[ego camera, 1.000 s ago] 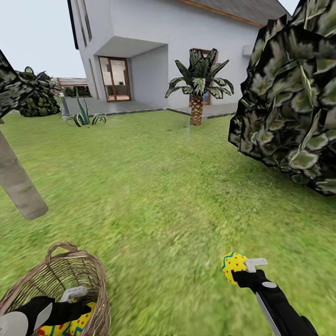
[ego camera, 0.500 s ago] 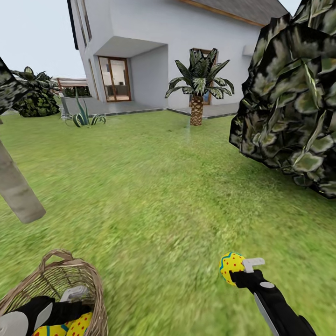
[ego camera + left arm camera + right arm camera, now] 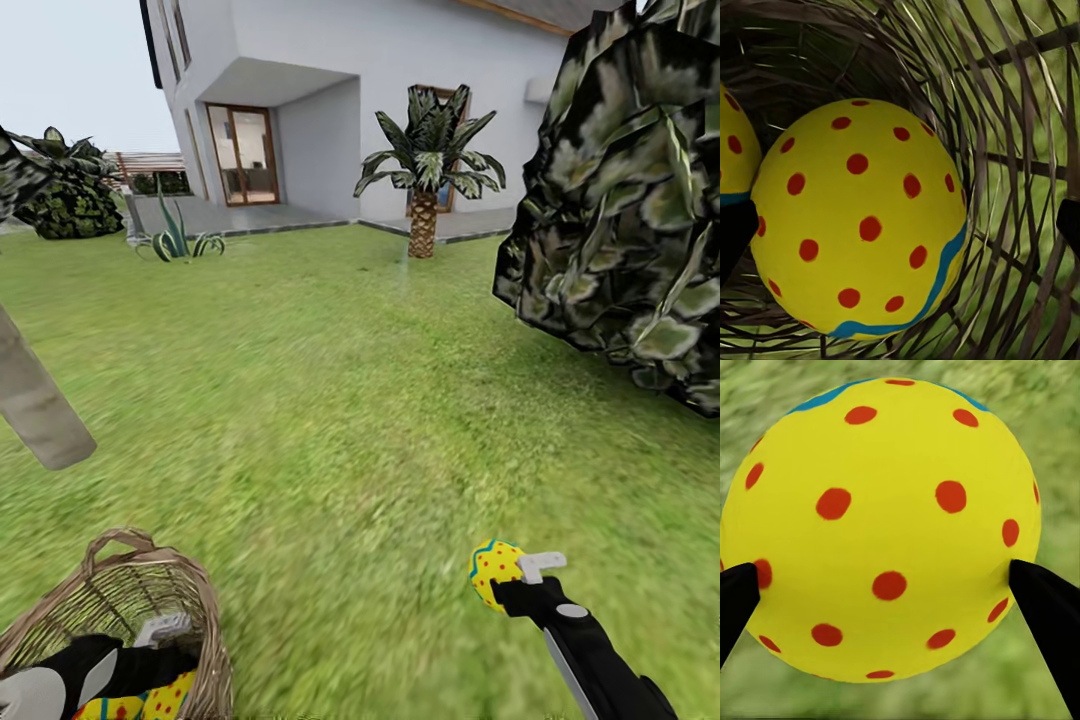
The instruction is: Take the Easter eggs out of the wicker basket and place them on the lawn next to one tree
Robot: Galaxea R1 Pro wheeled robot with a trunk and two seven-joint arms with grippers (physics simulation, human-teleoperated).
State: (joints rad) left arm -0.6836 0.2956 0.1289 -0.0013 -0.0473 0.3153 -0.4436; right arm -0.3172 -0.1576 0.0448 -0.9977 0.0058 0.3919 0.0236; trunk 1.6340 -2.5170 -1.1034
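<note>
Right gripper [image 3: 512,580]: closed on one Easter egg [image 3: 497,572], a dark fingertip [image 3: 1044,607] pressed to each flank; egg is carried clear above the lawn [image 3: 350,420].

Left gripper [image 3: 160,655]: down inside the wicker basket [image 3: 205,610]. Dark fingertips sit at either side of a second egg [image 3: 859,217], but whether they touch it or stand open cannot be told. A third egg [image 3: 733,150] lies touching it, deeper along the basket wall. So two eggs remain in the basket, one is in hand.

Key relation: the pale tree trunk [image 3: 35,400] stands ahead and to the robot's left, beyond the basket. The held egg is on the right arm, the far side from that trunk; the left arm is the nearer one. Judgement: to set the egg down by this trunk, the base must turn or roll left, or the right arm must reach across. The leafy mass [image 3: 630,200] on the right is nearer that arm, but no trunk shows beneath it.
</note>
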